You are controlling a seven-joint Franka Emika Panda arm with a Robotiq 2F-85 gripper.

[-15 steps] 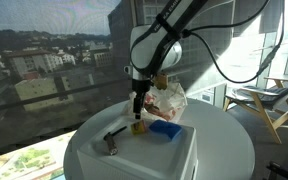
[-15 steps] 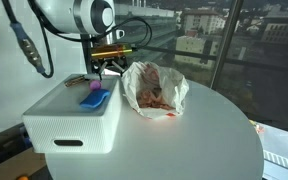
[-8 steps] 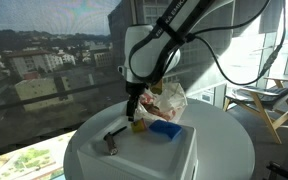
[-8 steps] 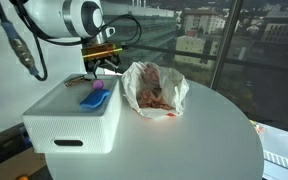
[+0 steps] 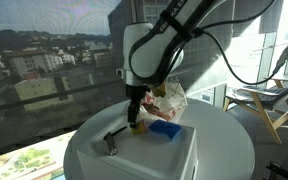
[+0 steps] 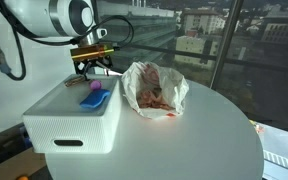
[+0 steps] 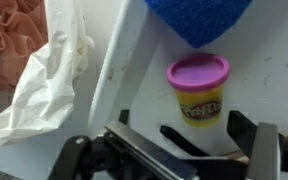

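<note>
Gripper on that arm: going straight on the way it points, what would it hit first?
Probably the small yellow tub with a purple lid, just ahead of the open gripper on the white box; depth is hard to judge.

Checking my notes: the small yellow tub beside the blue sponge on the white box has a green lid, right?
Not quite: the lid is purple, not green. The wrist view shows the small yellow tub beside the blue sponge on the white box.
</note>
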